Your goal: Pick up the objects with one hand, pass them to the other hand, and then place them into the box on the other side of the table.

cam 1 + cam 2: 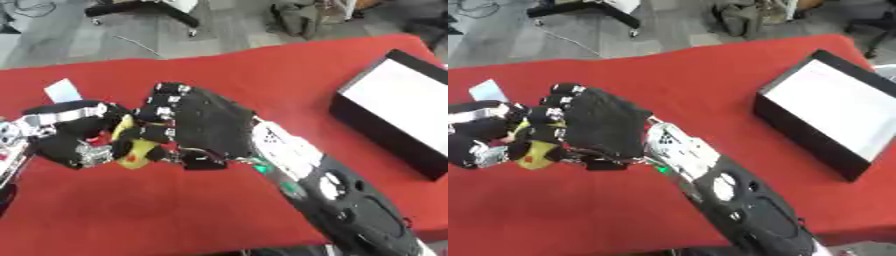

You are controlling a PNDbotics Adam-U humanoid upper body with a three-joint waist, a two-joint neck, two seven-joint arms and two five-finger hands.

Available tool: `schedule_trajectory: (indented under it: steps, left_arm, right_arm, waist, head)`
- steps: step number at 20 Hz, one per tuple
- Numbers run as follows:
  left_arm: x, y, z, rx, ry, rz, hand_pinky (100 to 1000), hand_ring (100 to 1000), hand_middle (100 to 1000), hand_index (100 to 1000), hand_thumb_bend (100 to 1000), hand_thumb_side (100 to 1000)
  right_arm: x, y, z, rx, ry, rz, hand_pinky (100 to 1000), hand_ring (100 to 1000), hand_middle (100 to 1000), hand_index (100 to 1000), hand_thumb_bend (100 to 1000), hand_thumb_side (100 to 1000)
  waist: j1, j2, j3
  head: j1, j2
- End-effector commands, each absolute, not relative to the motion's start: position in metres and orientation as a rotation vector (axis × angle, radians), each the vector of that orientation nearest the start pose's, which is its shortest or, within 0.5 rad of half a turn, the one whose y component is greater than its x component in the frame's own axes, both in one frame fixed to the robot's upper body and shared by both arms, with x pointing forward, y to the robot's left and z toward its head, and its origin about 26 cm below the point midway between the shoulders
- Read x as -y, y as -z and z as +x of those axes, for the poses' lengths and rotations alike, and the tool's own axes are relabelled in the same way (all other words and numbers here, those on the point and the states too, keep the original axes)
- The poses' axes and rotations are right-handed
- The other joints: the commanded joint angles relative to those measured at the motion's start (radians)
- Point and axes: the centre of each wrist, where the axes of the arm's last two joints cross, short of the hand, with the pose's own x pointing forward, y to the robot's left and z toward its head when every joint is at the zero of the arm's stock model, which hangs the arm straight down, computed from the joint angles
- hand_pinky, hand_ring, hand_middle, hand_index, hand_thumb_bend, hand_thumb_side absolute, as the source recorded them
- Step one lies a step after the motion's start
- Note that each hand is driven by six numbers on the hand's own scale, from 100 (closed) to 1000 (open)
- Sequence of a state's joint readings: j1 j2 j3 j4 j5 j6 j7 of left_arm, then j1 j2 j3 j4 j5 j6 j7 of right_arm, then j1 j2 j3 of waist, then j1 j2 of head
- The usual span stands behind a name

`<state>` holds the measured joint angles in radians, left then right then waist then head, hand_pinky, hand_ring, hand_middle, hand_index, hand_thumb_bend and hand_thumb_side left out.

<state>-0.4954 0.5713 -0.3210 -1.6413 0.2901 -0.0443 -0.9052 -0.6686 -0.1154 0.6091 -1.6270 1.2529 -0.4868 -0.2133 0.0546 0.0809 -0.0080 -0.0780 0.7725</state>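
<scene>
Table point(219, 210) fills the near field; floor lies behind its far edge. Box point(824, 112) sits on the table at the right side, well apart from both hands, its opening facing up. Left hand point(66, 135) sits at the table's left side. Right hand point(206, 127) reaches across from the lower right, its arm running diagonally over the table's near middle. The two hands meet left of centre, fingers facing each other. A small object point(133, 150) sits between them, touching both. A paper slip point(63, 91) lies on the table just behind the left hand. Chair base point(144, 12) stands on the floor behind the table, left of centre.
</scene>
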Motion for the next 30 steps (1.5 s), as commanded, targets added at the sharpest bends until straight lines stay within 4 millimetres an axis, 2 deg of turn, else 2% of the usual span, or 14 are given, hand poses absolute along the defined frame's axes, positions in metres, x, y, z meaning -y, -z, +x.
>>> schedule_trajectory:
  steps: [1, 5, 10, 14, 18, 22, 23, 26, 30]
  left_arm:
    - [-0.252, -0.18, 0.358, 1.6, 1.476, -0.633, 701, 590, 554, 677, 249, 707]
    - [-0.264, -0.179, 0.359, 1.618, 1.434, -0.619, 709, 603, 570, 701, 326, 783]
    - [-0.278, -0.176, 0.36, 1.632, 1.363, -0.619, 712, 614, 584, 715, 359, 845]
    - [-0.293, -0.178, 0.36, 1.676, 1.283, -0.559, 709, 613, 583, 715, 339, 861]
    - [-0.328, -0.186, 0.362, 1.727, 1.18, -0.373, 703, 610, 572, 703, 248, 837]
    - [-0.366, -0.182, 0.361, 1.764, 1.034, -0.185, 706, 608, 576, 707, 185, 806]
    - [-0.375, -0.18, 0.358, 1.793, 0.965, -0.101, 707, 610, 578, 708, 173, 812]
    - [-0.378, -0.165, 0.346, 1.851, 0.829, 0.094, 707, 610, 577, 706, 157, 817]
    - [-0.384, -0.141, 0.332, 1.84, 0.713, 0.181, 705, 608, 574, 700, 146, 826]
  right_arm:
    - [0.049, -0.169, 0.329, -2.501, 1.433, 0.615, 597, 526, 412, 254, 100, 100]
    - [0.052, -0.169, 0.33, -2.566, 1.346, 0.608, 593, 518, 397, 230, 100, 100]
    - [0.058, -0.167, 0.332, -2.643, 1.244, 0.618, 591, 513, 387, 223, 100, 100]
    - [0.065, -0.166, 0.335, -2.689, 1.194, 0.653, 596, 517, 385, 225, 100, 100]
    - [0.088, -0.172, 0.34, -2.753, 1.139, 0.772, 601, 522, 378, 233, 100, 100]
    - [0.126, -0.177, 0.35, -2.83, 1.076, 0.959, 604, 530, 367, 229, 100, 100]
    - [0.142, -0.182, 0.355, -2.853, 1.054, 1.05, 605, 532, 367, 229, 100, 100]
    - [0.2, -0.192, 0.37, -2.957, 1.024, 1.385, 598, 539, 340, 226, 100, 100]
    - [0.29, -0.184, 0.397, -3.027, 0.984, 1.953, 595, 549, 326, 260, 100, 100]
  waist:
    - [0.002, -0.01, -0.001]
    - [0.002, -0.009, -0.003]
    - [0.001, -0.008, -0.004]
    - [-0.001, -0.009, -0.005]
    - [-0.003, -0.014, -0.005]
    - [-0.009, -0.018, -0.007]
    - [-0.011, -0.018, -0.009]
    - [-0.017, -0.017, -0.014]
    - [-0.023, -0.016, -0.007]
  head:
    - [-0.003, -0.003]
    - [-0.005, -0.003]
    - [-0.008, -0.003]
    - [-0.011, -0.003]
    - [-0.023, -0.003]
    - [-0.064, -0.003]
    - [-0.081, -0.003]
    - [-0.132, -0.003]
    - [-0.197, -0.003]
